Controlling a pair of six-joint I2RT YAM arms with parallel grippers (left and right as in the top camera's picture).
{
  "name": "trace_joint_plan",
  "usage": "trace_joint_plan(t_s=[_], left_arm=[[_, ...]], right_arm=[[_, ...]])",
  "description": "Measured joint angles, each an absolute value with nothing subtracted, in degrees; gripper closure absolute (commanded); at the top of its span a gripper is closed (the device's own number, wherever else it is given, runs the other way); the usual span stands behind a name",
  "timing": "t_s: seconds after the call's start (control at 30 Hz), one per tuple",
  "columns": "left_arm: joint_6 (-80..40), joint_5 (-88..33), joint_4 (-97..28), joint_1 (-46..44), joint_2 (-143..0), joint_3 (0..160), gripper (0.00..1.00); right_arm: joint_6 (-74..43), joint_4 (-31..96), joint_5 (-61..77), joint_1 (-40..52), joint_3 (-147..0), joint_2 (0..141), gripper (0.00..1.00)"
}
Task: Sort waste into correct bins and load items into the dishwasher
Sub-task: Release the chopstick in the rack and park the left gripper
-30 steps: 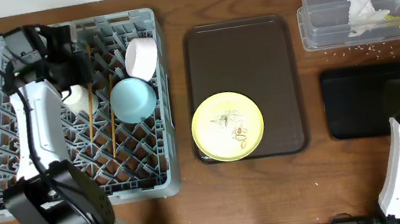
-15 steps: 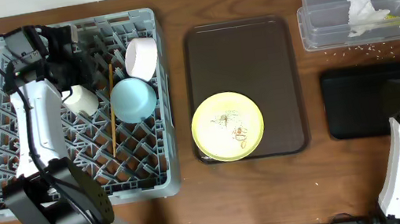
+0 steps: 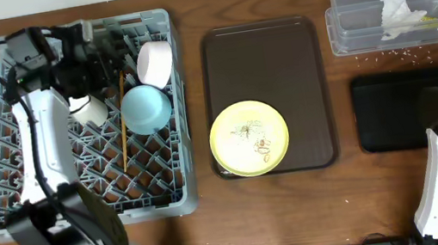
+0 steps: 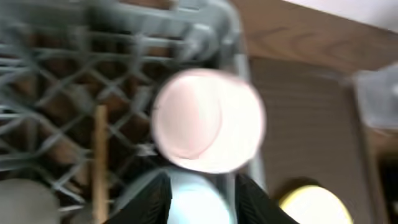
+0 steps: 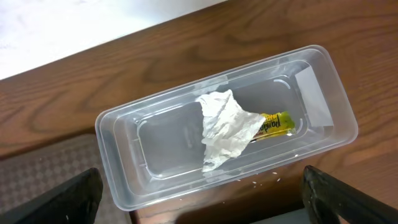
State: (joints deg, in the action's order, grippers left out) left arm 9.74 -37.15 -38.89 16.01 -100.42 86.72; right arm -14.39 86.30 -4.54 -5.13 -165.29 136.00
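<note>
Chopsticks (image 3: pixel 122 128) have dropped into the rack (image 3: pixel 0 172) by the surface's left edge; my left fingers (image 3: pixel 110 60) are parted, empty (right fingers (image 5: pixel 53 199) wide, empty). Blue bowl (image 3: pixel 146 109), white bowl (image 3: pixel 155 62), cup (image 3: pixel 88 110) racked, napkin (image 3: pixel 399 16) binned; plate (image 3: pixel 248 138) remains on the brown tray (image 3: pixel 260 47).

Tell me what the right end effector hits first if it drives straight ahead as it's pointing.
The right end effector would probably meet the crumpled napkin in the clear tub first; depth is unclear.
</note>
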Motion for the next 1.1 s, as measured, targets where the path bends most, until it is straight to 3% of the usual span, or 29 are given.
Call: trace_joint_plan(t_s=[0.27, 0.43, 0.73, 0.93, 1.1], left_arm=[[7.20, -35.70, -43.11, 1.56, -94.72, 86.72, 0.65], [2.79, -30.72, -43.68, -10.02, -95.22, 86.70, 0.41], [0.67, -25.80, -41.65, -25.93, -96.64, 86.70, 0.45], [-6.63, -7.20, -43.94, -28.75, -97.43, 86.70, 0.49], [-15.75, 8.16, -49.28, -23.05, -97.12, 86.70, 0.48]], right_arm=[[-14.39, 86.30, -4.56, -5.13, -165.29, 136.00, 0.01], [-14.39, 86.30, -4.54, -5.13, -165.29, 136.00, 0.01], [-14.39, 86.30, -4.56, -5.13, -165.29, 136.00, 0.01], [-14.39, 86.30, -4.54, -5.13, -165.29, 136.00, 0.01], [-14.39, 86.30, -4.54, -5.13, -165.29, 136.00, 0.01]])
